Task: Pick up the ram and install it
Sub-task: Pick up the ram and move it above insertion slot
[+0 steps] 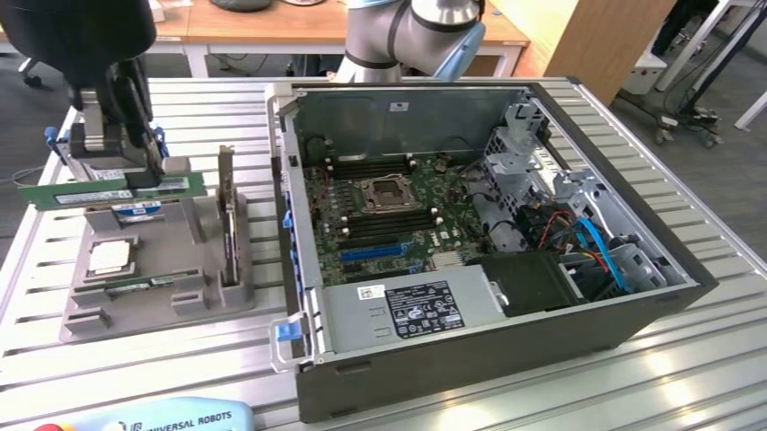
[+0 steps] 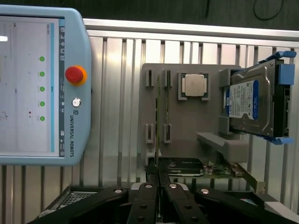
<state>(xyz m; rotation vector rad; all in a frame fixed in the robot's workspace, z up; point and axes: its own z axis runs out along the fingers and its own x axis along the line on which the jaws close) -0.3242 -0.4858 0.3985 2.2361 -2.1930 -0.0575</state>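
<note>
Ram (image 1: 72, 193) is pinched in my hand (image 1: 114, 175), whose two fingers are pressed together on its flat sides near the middle of its length. The green stick lies level, with its long edge horizontal and a white label facing the camera in the exterior view. It sticks out of the grip on both sides.

It hangs over the grey holder (image 1: 156, 296) that stands on the slatted metal table (image 1: 36, 359), at the exterior view's left. From the wrist view I see the ram (image 2: 158, 140) edge-on, as a thin line that runs out from between my fingertips (image 2: 159, 191) across the holder (image 2: 187, 126). I cannot tell from these views if the lower edge is free of the holder's slots.

On the holder there are also the square silver CPU chip (image 1: 110, 256), the hard drive (image 2: 252, 102) with a blue-white label, and a card (image 1: 225, 206) standing upright.

The open computer case (image 1: 599, 296) lies beside the holder, at the exterior view's right. Its motherboard (image 1: 383, 206) is facing up. The ram is well apart from the board. A teach pendant (image 2: 42, 84) with a red button lies on the table near the holder.
</note>
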